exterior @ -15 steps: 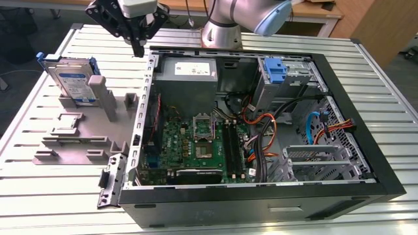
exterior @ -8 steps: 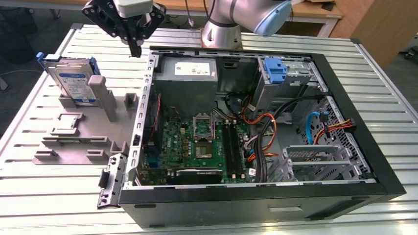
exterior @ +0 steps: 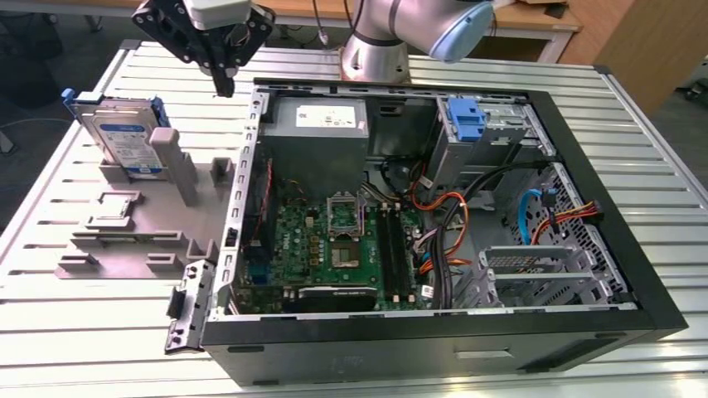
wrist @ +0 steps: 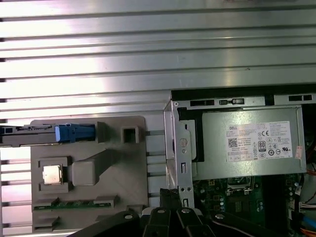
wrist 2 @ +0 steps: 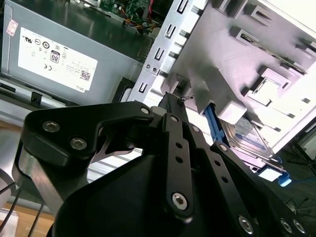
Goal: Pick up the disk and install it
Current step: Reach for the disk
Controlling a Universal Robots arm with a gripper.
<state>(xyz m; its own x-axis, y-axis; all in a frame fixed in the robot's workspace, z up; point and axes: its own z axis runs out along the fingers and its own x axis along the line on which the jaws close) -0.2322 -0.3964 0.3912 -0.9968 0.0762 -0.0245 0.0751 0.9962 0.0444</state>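
Observation:
The disk (exterior: 124, 137) stands on edge in a grey holder (exterior: 122, 245) on the exterior view's left, a silver drive with a white-and-blue label in a blue carrier. The first wrist view sees the disk (wrist: 34, 134) edge-on; in the second wrist view the disk (wrist 2: 249, 136) lies past the fingertips. My gripper (exterior: 225, 83) hangs above the table's far side, between the holder and the open computer case (exterior: 238, 232). Its fingers are together with nothing between them, as the gripper (wrist 2: 170, 98) and the gripper (wrist: 169, 193) look in both wrist views. It is apart from the disk.
The case holds a grey power supply (exterior: 318, 123), a motherboard (exterior: 332, 240) and a drive bay with a bare blue bracket (exterior: 469, 120). On the holder lie a small square silver chip (wrist: 52, 174) and a green memory stick (wrist: 74, 203). The slatted metal table (exterior: 66, 332) surrounds everything.

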